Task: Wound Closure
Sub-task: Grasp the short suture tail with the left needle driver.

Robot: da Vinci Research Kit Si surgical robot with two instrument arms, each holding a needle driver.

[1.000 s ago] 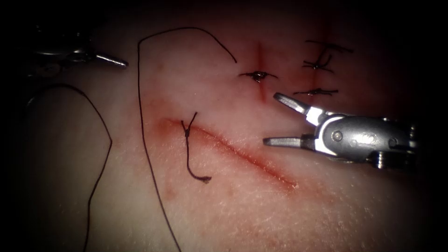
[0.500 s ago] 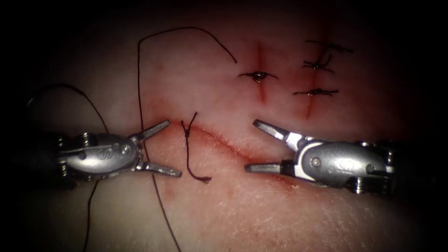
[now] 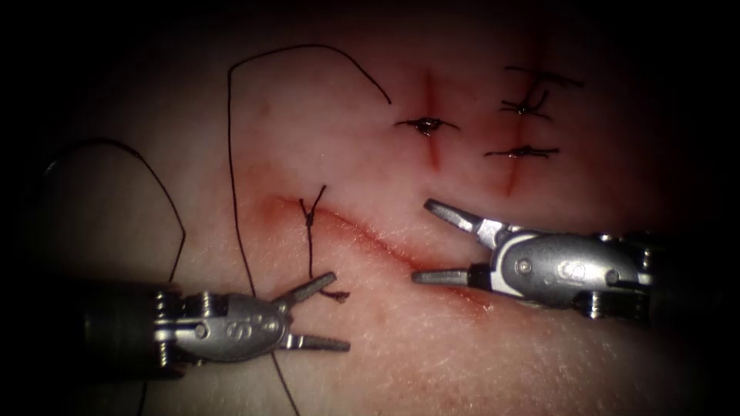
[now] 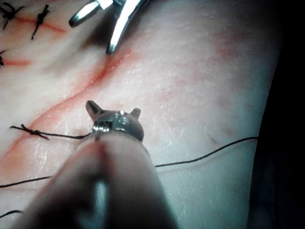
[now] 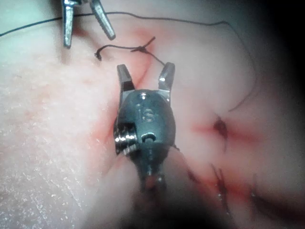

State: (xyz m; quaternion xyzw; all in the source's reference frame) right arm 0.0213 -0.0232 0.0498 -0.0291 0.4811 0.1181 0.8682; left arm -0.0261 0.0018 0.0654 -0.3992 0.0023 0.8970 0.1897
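Endoscope view: the tissue point(image 3: 432, 347) carries a long slanted cut point(image 3: 385, 243) running from about 10 o'clock toward 4 o'clock. A knotted stitch point(image 3: 309, 219) sits at its upper-left end, and its cut tail point(image 3: 333, 293) hangs down toward 6 o'clock. The left tool point(image 3: 330, 310) lies at 7 o'clock of the cut, jaws spread and holding nothing; its upper jaw tip is right beside the tail's curled end, though I cannot tell if they touch. The right tool point(image 3: 422, 240) comes in from 3 o'clock with its jaws spread wide over the lower-right stretch of the cut, gripping nothing. A long loose thread point(image 3: 229, 154) arcs over the tissue at 11 o'clock and runs down past the left tool. Four short tied stitches point(image 3: 425, 124) lie on the smaller cuts at 1 o'clock. I cannot make out the needle.

Left wrist view: the left tool point(image 4: 114, 113) has its jaws apart above pale tissue point(image 4: 200, 86), just beside the knotted stitch point(image 4: 29, 131) and the cut point(image 4: 71, 98). The thread point(image 4: 205, 153) crosses behind it, and the right tool point(image 4: 90, 33) is spread beyond.

Right wrist view: the right tool point(image 5: 145, 76) holds its jaws open astride the cut point(image 5: 143, 71), pointing toward the knotted stitch point(image 5: 139, 48). The left tool point(image 5: 88, 28) is spread farther on.
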